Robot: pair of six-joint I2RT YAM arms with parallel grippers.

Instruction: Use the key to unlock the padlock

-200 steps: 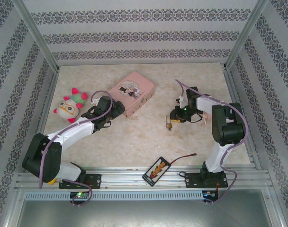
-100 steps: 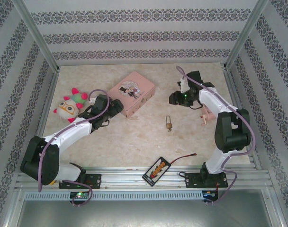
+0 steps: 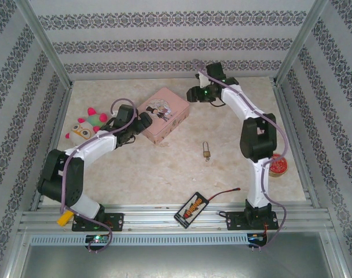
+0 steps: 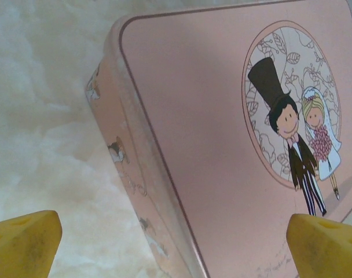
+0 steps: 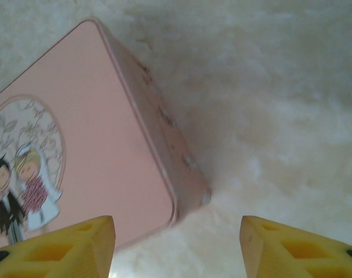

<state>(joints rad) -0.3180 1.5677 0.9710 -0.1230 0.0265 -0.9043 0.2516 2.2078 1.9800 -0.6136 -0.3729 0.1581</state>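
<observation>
The small brass padlock (image 3: 206, 152) lies on the table mid-right, its silver shackle pointing away from the arms. A tiny dark speck touches its near end; I cannot tell if that is the key. My left gripper (image 3: 145, 121) is open at the pink tin's (image 3: 161, 114) left corner; its wrist view has the tin's lid (image 4: 222, 116) between the yellow fingertips (image 4: 25, 243), left gripper (image 4: 176, 255). My right gripper (image 3: 191, 94) is open beyond the tin's far right corner (image 5: 193, 185), with bare table between its fingertips (image 5: 303, 249), right gripper (image 5: 176, 249).
A plush toy (image 3: 86, 126) lies at the left beside the left arm. A dark card-like object (image 3: 191, 209) with a thin red wire (image 3: 225, 193) sits at the near edge. A round red-orange item (image 3: 277, 167) lies by the right arm.
The right gripper, down at the padlock a second ago, has swung away to the far side of the tin, leaving the padlock on the table. The left gripper edged closer to the tin.
</observation>
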